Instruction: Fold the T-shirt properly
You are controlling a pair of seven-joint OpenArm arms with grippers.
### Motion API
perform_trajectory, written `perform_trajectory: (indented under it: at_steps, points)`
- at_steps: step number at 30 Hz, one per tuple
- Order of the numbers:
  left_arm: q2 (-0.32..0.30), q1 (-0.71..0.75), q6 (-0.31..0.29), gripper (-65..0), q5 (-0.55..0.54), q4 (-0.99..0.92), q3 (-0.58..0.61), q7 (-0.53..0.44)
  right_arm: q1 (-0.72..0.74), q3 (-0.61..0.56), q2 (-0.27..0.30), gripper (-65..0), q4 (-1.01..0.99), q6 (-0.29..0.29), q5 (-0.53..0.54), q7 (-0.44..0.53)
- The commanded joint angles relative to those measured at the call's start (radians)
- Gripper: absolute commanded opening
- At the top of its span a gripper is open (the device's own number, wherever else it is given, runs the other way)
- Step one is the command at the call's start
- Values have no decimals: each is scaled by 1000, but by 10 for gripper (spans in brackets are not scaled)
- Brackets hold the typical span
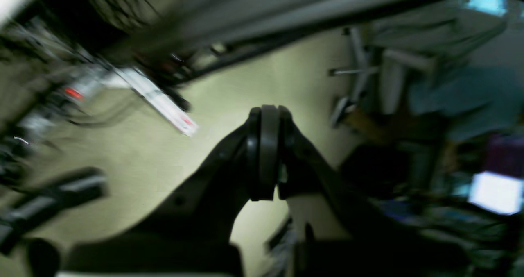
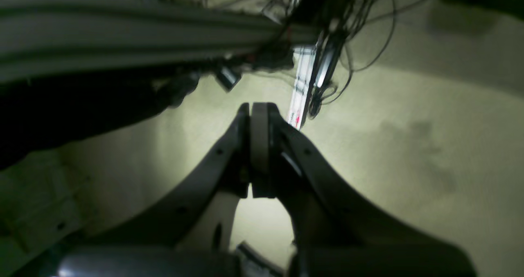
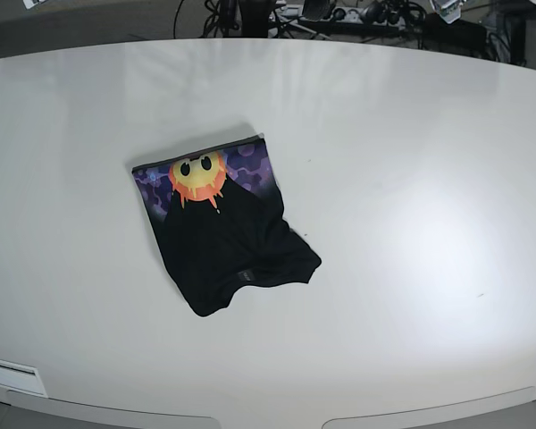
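**Both claws shut and empty, shirt folded on the table**

Above the table's level, my left claw (image 1: pixel 268 152) hangs with its two black curved fingers pressed pad to pad, nothing between them. Behind it lies a pale yellowish floor (image 1: pixel 245 92), with a white strip-shaped thing bearing red marks (image 1: pixel 161 101) on it to the left and blurred furniture to the right; that view is smeared, so I cannot make out more.

My right claw (image 2: pixel 256 146) is likewise clamped tight on itself and holds nothing. Past its tips I see the same pale floor (image 2: pixel 409 146), a tangle of dark cables (image 2: pixel 335 31) at the far side and a long grey bar (image 2: pixel 123 27) crossing the upper left.

Neither claw shows in the base view. There the black cloth T-shirt (image 3: pixel 228 246) lies folded into a rough rectangle on the white rounded table (image 3: pixel 411 179), left of centre. Its orange-yellow sun-face print on purple faces up along the far edge, and the near right corner is rumpled and bulges outward.
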Motion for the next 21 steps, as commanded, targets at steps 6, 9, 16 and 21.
perform_trajectory:
  at_steps: [6, 9, 16, 21]
  points:
    - [61, 57, -6, -650, 152, -167, 68, -77, -33, -211, 39, -650, -241, 5, -167, 111]
    - [57, -28, -6, -650, 359, -390, 179, -263, 8, -383, 99, -650, -422, 5, -365, 292]
    - [100, -561, -2, -650, 849, -1259, 571, -870, 372, -697, 129, -650, -921, -140, -811, 692]
    - [240, -950, 152, -650, 1137, -1857, 784, -1247, 651, -861, 124, -650, -1288, -187, -1024, 942]
